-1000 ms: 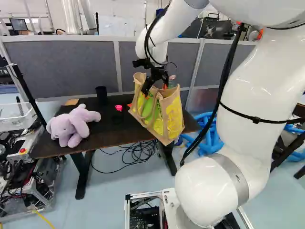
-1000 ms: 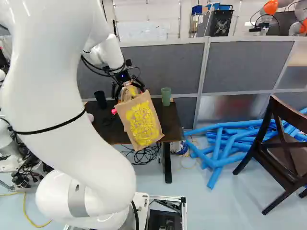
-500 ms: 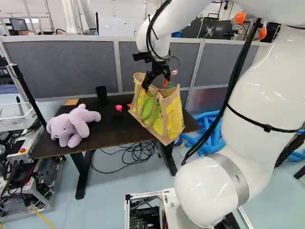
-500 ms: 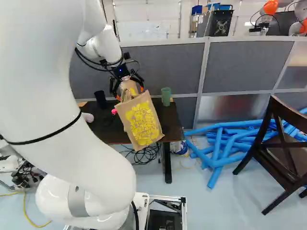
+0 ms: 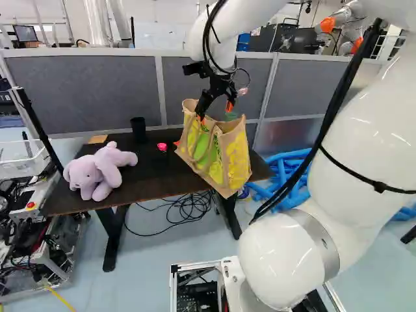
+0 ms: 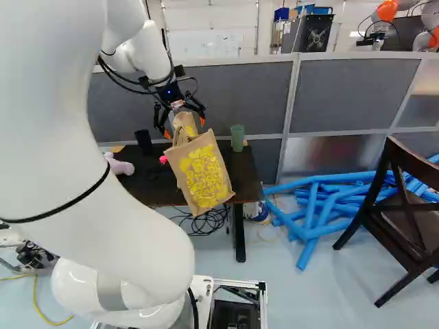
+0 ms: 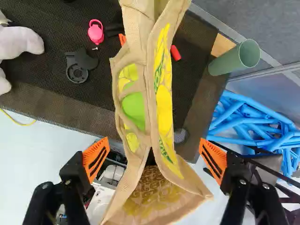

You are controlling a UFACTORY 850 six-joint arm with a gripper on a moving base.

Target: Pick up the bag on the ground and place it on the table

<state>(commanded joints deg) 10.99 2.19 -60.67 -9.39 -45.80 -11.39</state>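
Wide open, my gripper [image 6: 184, 130] stands just above the top of the tan and yellow bag [image 6: 202, 171]. In the left base view the bag [image 5: 234, 156] rests tilted on the dark table [image 5: 146, 179], its near end out past the front edge. The wrist view has the bag [image 7: 164, 98] reaching between and ahead of the spread fingers of the gripper [image 7: 153, 160], with space between it and each orange pad. Neither finger grips it. The bag's underside is hidden.
A purple plush toy [image 5: 101, 170], a black cup [image 5: 138, 129], a pink item [image 5: 162, 147] and a green cup [image 6: 237, 138] are on the table. Blue tubes [image 6: 319, 205] and a dark chair [image 6: 398, 212] stand to its right. Another robot [image 5: 344, 19] is behind the partition.
The arm has drawn the gripper up and off the bag's top, its fingers staying open. In both base views the bag has kept its place on the table. The base has not moved.
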